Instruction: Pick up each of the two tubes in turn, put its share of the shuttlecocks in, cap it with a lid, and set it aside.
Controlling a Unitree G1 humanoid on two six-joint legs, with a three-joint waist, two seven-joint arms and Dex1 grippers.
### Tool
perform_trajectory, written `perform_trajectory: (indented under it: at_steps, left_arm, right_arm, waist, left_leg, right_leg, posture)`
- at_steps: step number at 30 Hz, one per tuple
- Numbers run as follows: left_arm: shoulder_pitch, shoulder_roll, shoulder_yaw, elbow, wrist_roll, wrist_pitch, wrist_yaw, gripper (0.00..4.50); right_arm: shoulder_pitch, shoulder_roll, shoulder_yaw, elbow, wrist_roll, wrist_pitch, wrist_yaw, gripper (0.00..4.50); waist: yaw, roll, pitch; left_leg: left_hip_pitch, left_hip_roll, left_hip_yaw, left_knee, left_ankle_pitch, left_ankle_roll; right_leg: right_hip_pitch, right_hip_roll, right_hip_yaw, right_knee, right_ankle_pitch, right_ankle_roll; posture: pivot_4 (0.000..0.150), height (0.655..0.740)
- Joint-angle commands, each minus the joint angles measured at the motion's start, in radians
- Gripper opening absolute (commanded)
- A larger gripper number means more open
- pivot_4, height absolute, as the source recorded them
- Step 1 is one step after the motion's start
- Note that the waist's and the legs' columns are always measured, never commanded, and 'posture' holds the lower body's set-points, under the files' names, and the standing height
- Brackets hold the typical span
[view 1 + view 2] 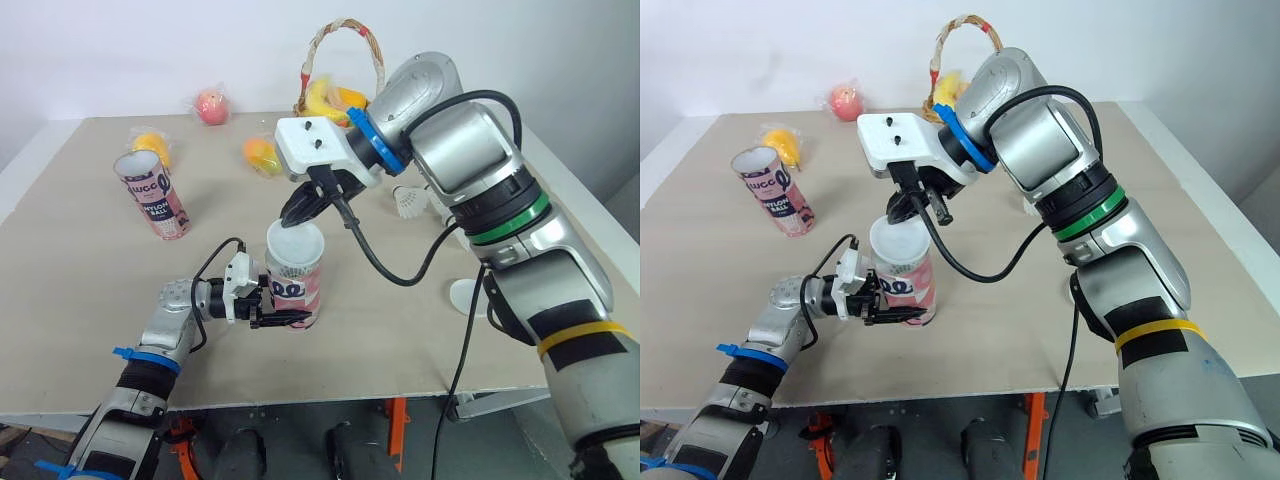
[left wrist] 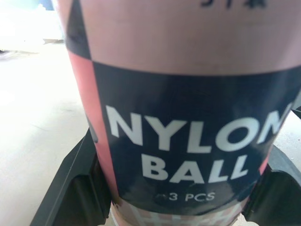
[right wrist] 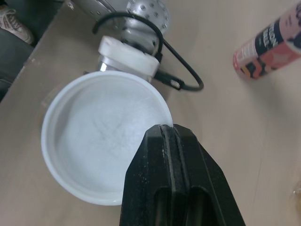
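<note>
Within left claw (image 1: 288, 316), tube (image 1: 297, 283) upright; right claw (image 1: 300, 208) pinched over lid (image 1: 292, 240).

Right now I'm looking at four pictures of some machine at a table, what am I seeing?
It is a humanoid robot with two arms, each ending in a two-fingered black gripper. Two pictures come from cameras in its head, looking down over the table; the other two from a camera on each wrist. The left gripper clasps an upright pink tube. The right gripper is shut on the rim of the white lid on top of that tube. Also on the table: a second tube, a loose shuttlecock, another lid, wrapped fruit and a basket.
</note>
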Motion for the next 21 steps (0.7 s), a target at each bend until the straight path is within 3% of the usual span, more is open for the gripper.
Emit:
perform_trajectory:
  at_steps: [1,21]
  left_arm:
    - [0.027,0.017,-0.025,0.043,0.034,0.047,-0.015,2.96]
    - [0.036,0.048,-0.035,0.007,0.048,0.075,-0.024,2.96]
  right_arm:
    - [0.003,0.003,-0.025,-0.063,0.015,0.009,0.025,0.03]
    - [0.022,0.012,-0.013,-0.051,-0.052,-0.081,0.016,0.03]
  waist:
    - [0.0,0.0,0.0]
    - [-0.001,0.0,0.0]
  left_leg:
    - [0.0,0.0,0.0,0.0,0.0,0.0]
    - [0.0,0.0,0.0,0.0,0.0,0.0]
  right_leg:
    - [0.0,0.0,0.0,0.0,0.0,0.0]
    - [0.0,0.0,0.0,0.0,0.0,0.0]
  posture:
    - [0.15,0.74]
    - [0.15,0.74]
